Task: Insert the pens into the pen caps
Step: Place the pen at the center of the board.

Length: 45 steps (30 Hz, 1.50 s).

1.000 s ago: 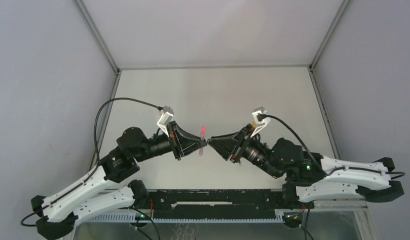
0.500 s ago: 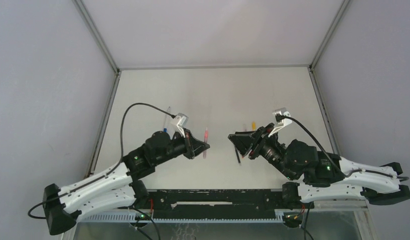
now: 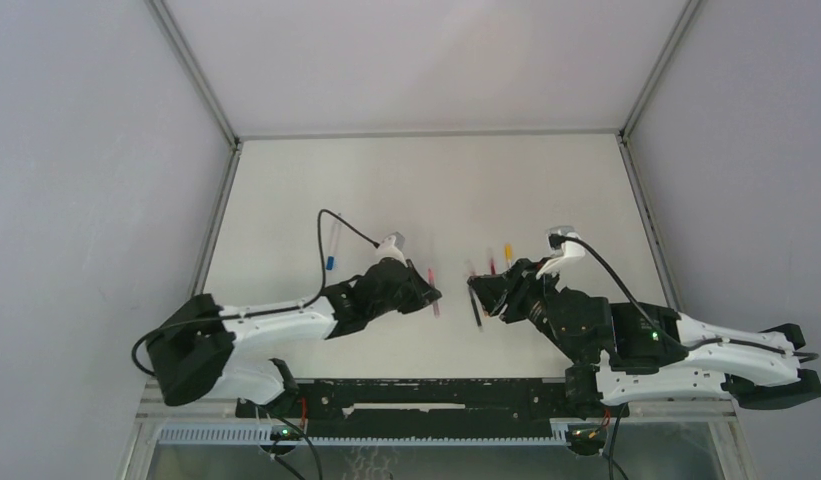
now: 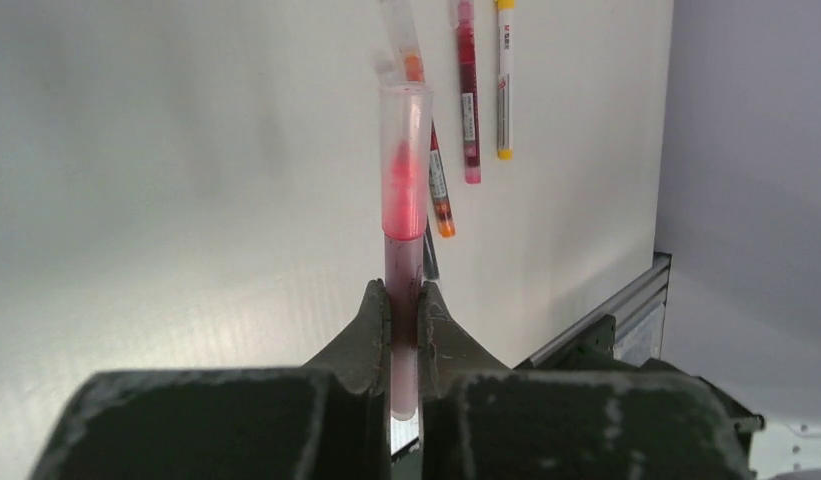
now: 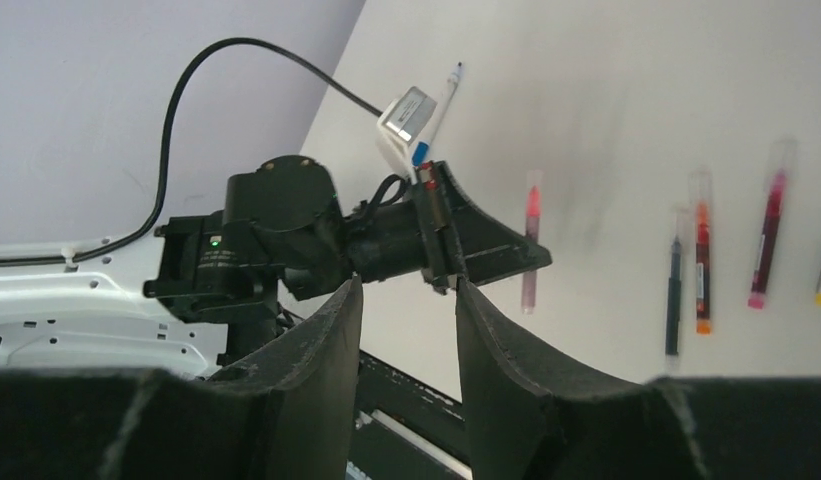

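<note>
White tabletop [image 3: 416, 190], grey walls [image 3: 76, 150]; left gripper [image 4: 404, 296] clamps pink pen [image 4: 403, 200]; right gripper [image 5: 406, 290] released, jaws parted.

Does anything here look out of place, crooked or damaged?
Nothing looks damaged or spilled. The left hand grips the pink pen, which sits straight in its grip. Only the blue pen lies apart from the other pens, on the left side of the table.
</note>
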Motion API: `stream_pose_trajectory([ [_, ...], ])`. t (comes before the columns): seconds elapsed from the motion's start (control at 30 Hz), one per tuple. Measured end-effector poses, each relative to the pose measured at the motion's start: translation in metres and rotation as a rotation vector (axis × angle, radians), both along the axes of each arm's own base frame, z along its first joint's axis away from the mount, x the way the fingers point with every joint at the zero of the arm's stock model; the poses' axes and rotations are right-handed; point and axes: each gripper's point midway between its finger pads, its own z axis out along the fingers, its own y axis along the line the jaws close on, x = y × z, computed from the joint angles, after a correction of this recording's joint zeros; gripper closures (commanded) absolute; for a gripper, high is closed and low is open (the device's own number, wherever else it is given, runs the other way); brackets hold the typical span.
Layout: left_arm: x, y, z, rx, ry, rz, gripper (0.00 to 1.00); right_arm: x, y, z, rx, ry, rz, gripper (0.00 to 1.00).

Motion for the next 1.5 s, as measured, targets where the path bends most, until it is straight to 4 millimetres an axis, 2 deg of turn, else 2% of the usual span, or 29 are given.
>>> stream_pose_trajectory([
  [0.17,0.010,-0.028,-0.015,0.017,0.047,0.035,0.87,-0.002,-0.007,-0.007,0.001,0.033,-0.014,0.53],
  [0.43,0.015,-0.065,-0.034,0.051,0.079,0.024,0.78,-0.003,-0.022,-0.012,0.008,0.064,-0.034,0.53],
  [0.77,0.007,-0.059,-0.075,0.159,0.143,0.023,0.66,-0.004,-0.037,-0.017,0.044,0.078,-0.046,0.53],
  [1.0,0.005,-0.055,-0.081,0.184,0.155,0.023,0.64,-0.005,-0.038,-0.020,0.049,0.083,-0.048,0.53],
  [1.13,0.006,-0.048,-0.069,0.196,0.129,0.032,0.63,-0.005,-0.039,-0.020,0.057,0.086,-0.050,0.53],
  [1.27,0.014,-0.036,-0.025,0.160,0.043,0.041,0.62,-0.005,-0.038,-0.020,0.056,0.085,-0.050,0.53],
  [1.33,0.022,-0.023,-0.002,0.131,-0.005,0.058,0.59,-0.005,-0.038,-0.020,0.053,0.085,-0.050,0.53],
  [1.4,0.035,0.004,0.016,0.121,-0.047,0.099,0.53,-0.005,-0.037,-0.021,0.047,0.085,-0.048,0.53],
  [1.5,0.061,0.063,0.026,0.181,-0.092,0.208,0.46,-0.005,-0.036,-0.022,0.040,0.085,-0.048,0.53],
])
